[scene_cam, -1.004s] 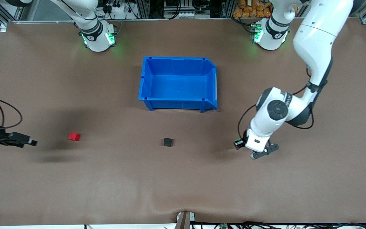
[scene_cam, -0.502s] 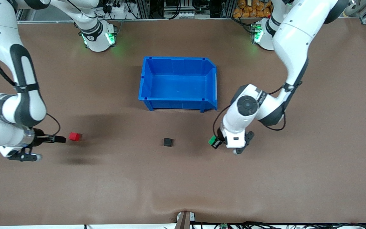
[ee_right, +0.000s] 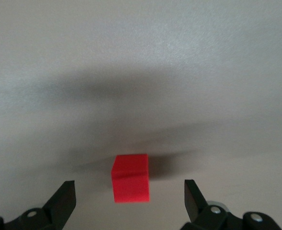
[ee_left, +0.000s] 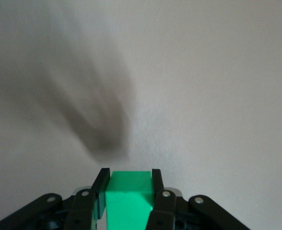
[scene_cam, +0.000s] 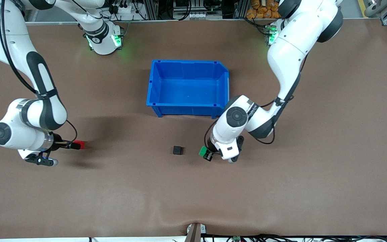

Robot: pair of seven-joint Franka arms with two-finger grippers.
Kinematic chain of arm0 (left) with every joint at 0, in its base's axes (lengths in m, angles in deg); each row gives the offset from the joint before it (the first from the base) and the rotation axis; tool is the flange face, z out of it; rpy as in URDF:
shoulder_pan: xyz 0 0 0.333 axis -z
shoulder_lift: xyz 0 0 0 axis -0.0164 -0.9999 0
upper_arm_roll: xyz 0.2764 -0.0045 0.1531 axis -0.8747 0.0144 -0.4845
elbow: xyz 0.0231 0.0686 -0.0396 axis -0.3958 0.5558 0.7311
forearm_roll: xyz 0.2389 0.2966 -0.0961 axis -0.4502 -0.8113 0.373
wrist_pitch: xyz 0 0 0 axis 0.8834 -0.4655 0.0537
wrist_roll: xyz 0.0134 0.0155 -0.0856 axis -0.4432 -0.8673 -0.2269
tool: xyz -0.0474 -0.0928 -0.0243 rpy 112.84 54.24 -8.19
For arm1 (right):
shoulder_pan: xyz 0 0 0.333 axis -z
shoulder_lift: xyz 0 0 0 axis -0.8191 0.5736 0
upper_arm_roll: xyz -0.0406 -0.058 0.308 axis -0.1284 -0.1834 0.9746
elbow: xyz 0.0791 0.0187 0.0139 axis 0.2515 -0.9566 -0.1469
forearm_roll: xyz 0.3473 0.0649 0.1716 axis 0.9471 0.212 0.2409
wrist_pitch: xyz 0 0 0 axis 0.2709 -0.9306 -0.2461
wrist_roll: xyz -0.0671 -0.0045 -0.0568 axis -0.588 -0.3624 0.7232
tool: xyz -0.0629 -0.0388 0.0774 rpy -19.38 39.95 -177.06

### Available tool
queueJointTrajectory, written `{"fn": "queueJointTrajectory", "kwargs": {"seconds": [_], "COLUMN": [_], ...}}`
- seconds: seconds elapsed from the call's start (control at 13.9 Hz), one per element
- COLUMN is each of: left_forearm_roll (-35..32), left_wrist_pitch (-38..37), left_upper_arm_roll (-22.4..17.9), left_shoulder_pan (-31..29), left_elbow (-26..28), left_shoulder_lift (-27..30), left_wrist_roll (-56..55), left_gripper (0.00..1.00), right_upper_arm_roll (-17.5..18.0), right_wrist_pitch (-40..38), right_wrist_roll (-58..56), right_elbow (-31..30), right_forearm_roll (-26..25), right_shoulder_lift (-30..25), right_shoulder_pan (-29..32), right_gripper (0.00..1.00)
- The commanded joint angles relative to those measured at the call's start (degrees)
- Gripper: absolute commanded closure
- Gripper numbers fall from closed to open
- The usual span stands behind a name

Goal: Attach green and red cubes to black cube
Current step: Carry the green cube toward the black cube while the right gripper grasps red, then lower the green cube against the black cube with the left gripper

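Black cube (scene_cam: 177, 150) sits alone on the table, nearer the camera than the blue bin (scene_cam: 188, 88).
Left gripper (scene_cam: 208, 155) clamps the green cube (scene_cam: 202, 151) beside it; right gripper (scene_cam: 73, 145), fingers wide apart, is at the red cube (scene_cam: 80, 145).

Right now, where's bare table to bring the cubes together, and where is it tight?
Bare: brown mat between the small red cube and small matte black cube, plus everything nearer the camera. Tight: left gripper, clamping the green cube, sits beside the black cube below the blue plastic bin; open right gripper is above red.
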Motion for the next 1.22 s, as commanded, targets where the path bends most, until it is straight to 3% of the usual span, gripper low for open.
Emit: {"fn": "queueJointTrajectory", "kwargs": {"seconds": [0.0, 0.36, 0.93, 1.0, 1.08, 1.15], "left_forearm_roll": [0.77, 0.86, 0.86, 0.86, 0.86, 0.86], "left_wrist_pitch": [-1.62, -1.54, -1.36, -1.36, -1.36, -1.36], "left_upper_arm_roll": [-2.95, -5.69, -6.92, -6.92, -7.09, -7.09], "left_shoulder_pan": [4.39, 9.15, 11.88, 12.05, 12.14, 12.40], "left_elbow": [-5.57, -11.81, -14.55, -14.72, -14.72, -14.72], "left_shoulder_lift": [-3.29, -7.41, -10.32, -10.41, -10.59, -10.59], "left_wrist_roll": [-6.29, -14.39, -18.52, -18.79, -20.18, -20.63], "left_gripper": [1.00, 1.00, 1.00, 1.00, 1.00, 1.00], "right_upper_arm_roll": [-0.27, -0.36, -0.36, -0.36, -0.36, -0.36], "right_wrist_pitch": [2.14, 11.62, 12.08, 12.08, 12.08, 12.08], "right_wrist_roll": [4.73, 5.09, 4.39, 4.30, 4.04, 3.95], "right_elbow": [-3.34, -8.61, -9.50, -9.50, -9.50, -9.50], "right_forearm_roll": [-1.35, -1.35, -5.03, -6.26, -7.32, -7.59], "right_shoulder_lift": [-1.39, -0.95, -0.95, -0.95, -1.04, -0.95], "right_shoulder_pan": [-1.79, -2.41, -2.06, -1.97, -1.88, -1.88], "right_gripper": [0.00, 0.00, 0.00, 0.25, 0.61, 0.91]}}
